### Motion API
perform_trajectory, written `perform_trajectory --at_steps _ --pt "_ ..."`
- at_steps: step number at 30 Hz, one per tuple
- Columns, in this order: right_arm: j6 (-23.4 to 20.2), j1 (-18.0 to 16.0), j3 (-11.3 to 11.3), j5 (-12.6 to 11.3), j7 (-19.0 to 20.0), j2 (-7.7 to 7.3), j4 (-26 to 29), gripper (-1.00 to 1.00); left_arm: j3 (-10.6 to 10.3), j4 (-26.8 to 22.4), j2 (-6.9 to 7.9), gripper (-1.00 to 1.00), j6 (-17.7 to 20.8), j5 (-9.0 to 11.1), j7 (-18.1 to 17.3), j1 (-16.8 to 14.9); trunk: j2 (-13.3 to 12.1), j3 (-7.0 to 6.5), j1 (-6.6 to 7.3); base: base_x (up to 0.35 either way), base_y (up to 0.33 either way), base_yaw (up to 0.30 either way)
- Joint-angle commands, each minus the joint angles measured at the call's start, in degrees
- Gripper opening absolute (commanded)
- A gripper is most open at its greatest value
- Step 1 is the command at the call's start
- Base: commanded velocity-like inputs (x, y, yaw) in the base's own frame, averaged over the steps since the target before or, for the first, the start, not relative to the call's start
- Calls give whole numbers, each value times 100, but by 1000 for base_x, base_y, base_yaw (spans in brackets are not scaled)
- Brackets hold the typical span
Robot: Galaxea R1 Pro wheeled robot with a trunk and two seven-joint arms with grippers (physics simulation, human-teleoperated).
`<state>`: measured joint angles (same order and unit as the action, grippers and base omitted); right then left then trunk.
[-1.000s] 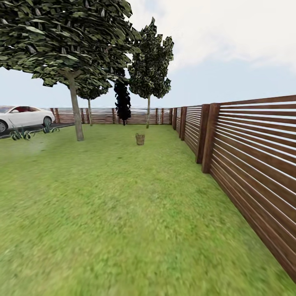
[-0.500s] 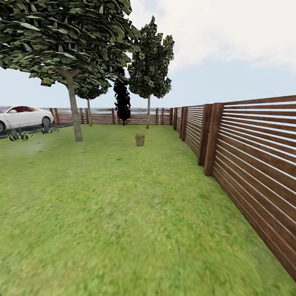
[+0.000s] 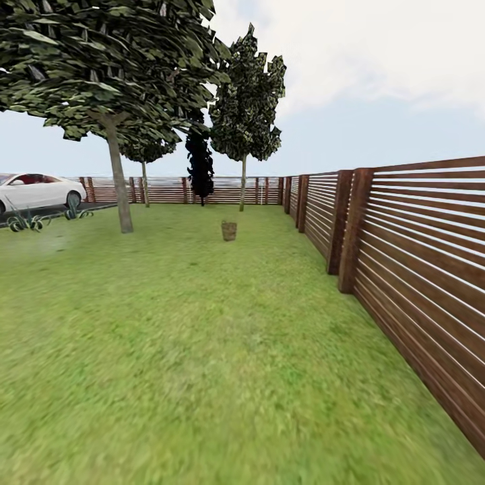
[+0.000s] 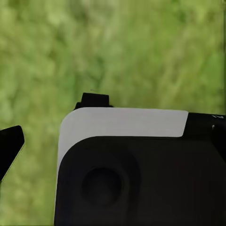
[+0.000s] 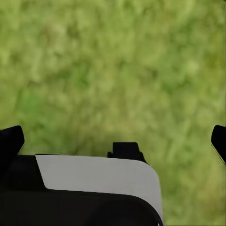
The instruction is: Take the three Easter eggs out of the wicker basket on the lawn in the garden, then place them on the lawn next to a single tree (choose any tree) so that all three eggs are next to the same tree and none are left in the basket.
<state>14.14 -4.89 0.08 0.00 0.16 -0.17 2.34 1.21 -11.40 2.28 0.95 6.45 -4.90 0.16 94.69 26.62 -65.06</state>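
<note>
While we approach the wicker basket [image 3: 229, 230] far across the lawn [image 3: 202, 350], right of the tree [image 3: 118, 182], both grippers are open and empty; next, close in.

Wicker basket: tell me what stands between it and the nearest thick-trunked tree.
Nothing visible. The round brown wicker basket stands far off on the short green lawn, and open grass runs from it to the grey-brown tree trunk on its left.

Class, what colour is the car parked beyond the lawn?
White, the car, seen best in the head view.
</note>
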Motion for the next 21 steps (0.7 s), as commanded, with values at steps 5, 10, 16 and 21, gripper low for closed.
perform_trajectory --at_steps 5,10,16,21 --pt "19 -3 1 0 2 -1 -5 100 11 -8 0 100 10 58 -28 2 2 5 -3 327 0 0" --pt "19 -3 1 -1 2 0 -5 100 9 -3 0 100 10 58 -28 2 2 5 -3 327 0 0" --pt "19 -3 1 0 2 0 -5 100 4 -3 0 100 10 58 -28 2 2 5 -3 327 0 0" --pt "19 -3 1 0 2 3 -5 100 9 -3 0 100 10 58 -28 2 2 5 -3 327 0 0"
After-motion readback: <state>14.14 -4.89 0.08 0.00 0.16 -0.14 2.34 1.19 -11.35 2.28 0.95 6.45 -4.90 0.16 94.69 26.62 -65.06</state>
